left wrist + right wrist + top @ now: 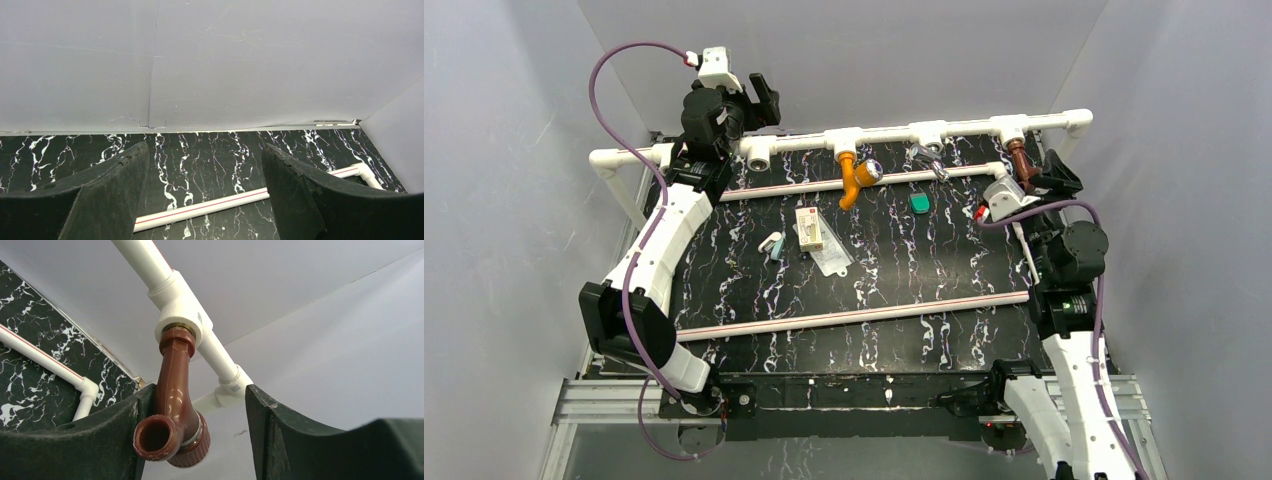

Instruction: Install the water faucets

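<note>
my left pincer (762, 98) hangs wide open and empty near the left end of the white pipe (964, 128). the orange faucet (852, 178) sits under that pipe, well apart from both pincers. the reddish-brown faucet (175, 390) hangs inside my right pincer (199, 387), whose fingers are parted: it lies against one and clear of the other.

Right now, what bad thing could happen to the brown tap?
The brown faucet sits off-centre in the right gripper, close to one finger with a gap to the other, so closing may push it sideways or let it slip. Turning it crooked could strain the white tee fitting it hangs from.
</note>
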